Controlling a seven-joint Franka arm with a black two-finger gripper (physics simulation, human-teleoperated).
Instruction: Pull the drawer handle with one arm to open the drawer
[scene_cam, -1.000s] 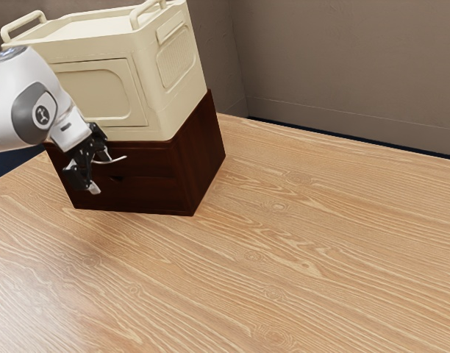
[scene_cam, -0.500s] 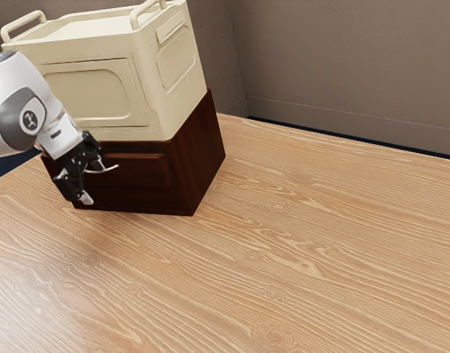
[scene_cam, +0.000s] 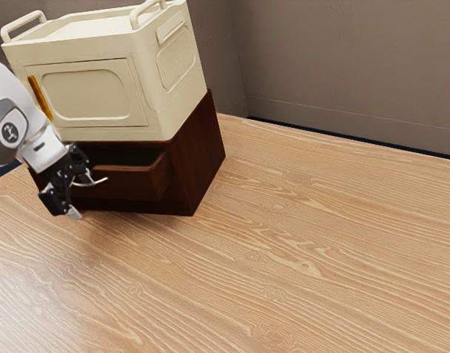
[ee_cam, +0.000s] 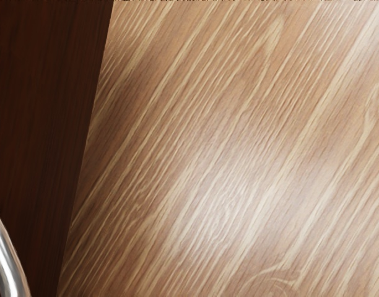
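Note:
In the exterior view my gripper (scene_cam: pixel 80 196) stands open at the front of the dark wooden drawer (scene_cam: pixel 129 182), its two fingers well apart. The silver curved handle (scene_cam: pixel 98 181) lies against the upper finger, and part of it is hidden behind the gripper. The drawer is partly pulled out of its cabinet (scene_cam: pixel 201 151), with its dark inside showing over the front panel. In the wrist view the shiny handle (ee_cam: pixel 11 265) curves beside the dark wood (ee_cam: pixel 38 117).
On the cabinet sits a cream box (scene_cam: pixel 85 92) with raised top handles and an orange strip (scene_cam: pixel 40 98) by its front panel. The wood-grain table (scene_cam: pixel 284 250) extends before the cabinet and toward the exterior view's right, where a brown wall (scene_cam: pixel 343 66) rises behind.
My arm has drawn back toward the exterior view's lower left. The handle and drawer front have come out with it, exposing the drawer's inside; the orange strip has come into sight.

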